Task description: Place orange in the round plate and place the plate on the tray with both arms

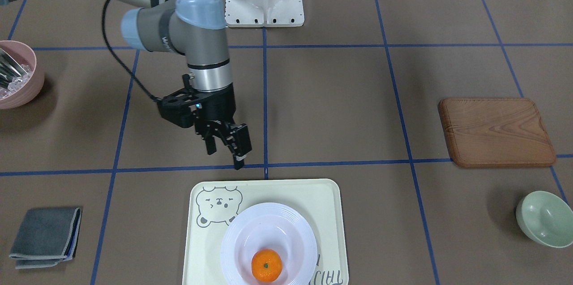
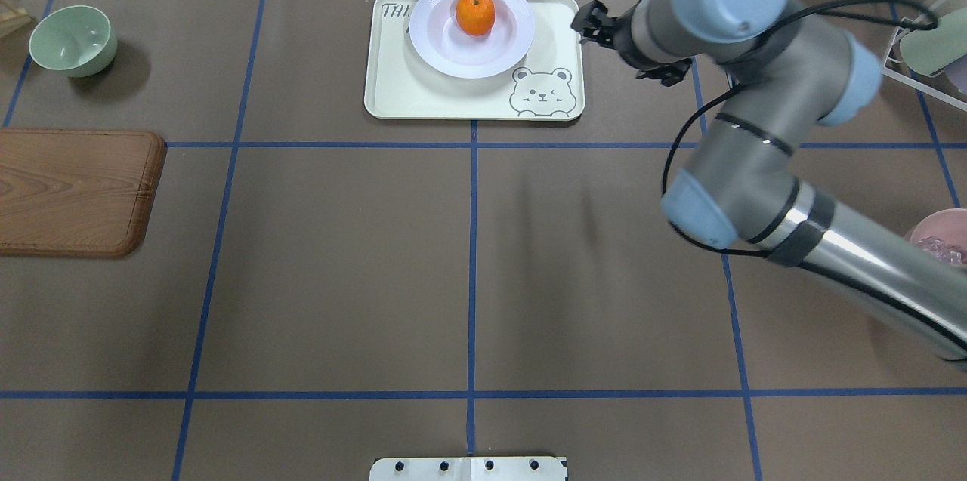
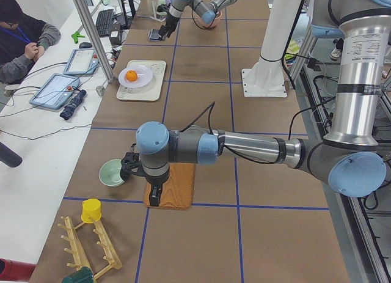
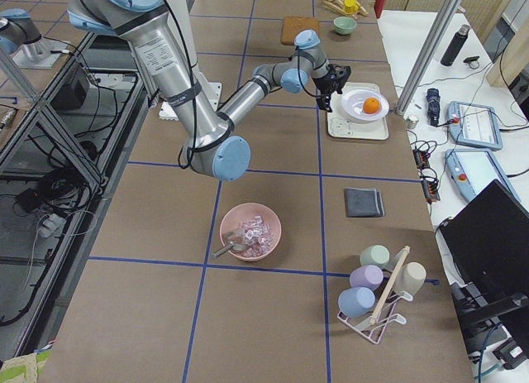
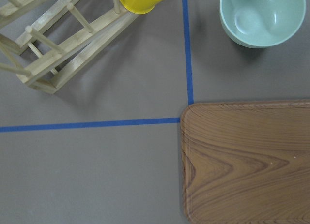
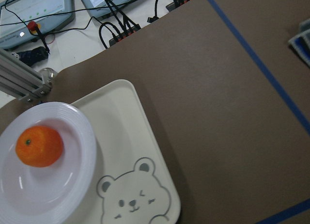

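Right claw [image 1: 225, 157] spread, empty — left claw [image 3: 154, 200] (seen sidelong): empty; spread or not, cannot tell.

Count: 1 orange [image 1: 266, 265], 1 plate [image 1: 250, 227], 1 tray [image 1: 327, 204], 1 board [image 1: 497, 132], 1 cloth [image 1: 44, 236], 2 bowls (green bowl [image 1: 544, 220], pink bowl [image 1: 27, 88]), 2 arms (left arm [image 3: 244, 147], right arm [image 1: 197, 21]).

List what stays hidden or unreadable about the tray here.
Lettering on the tray: mostly covered by the round plate in the overhead view, cut by the bottom edge in the front view.
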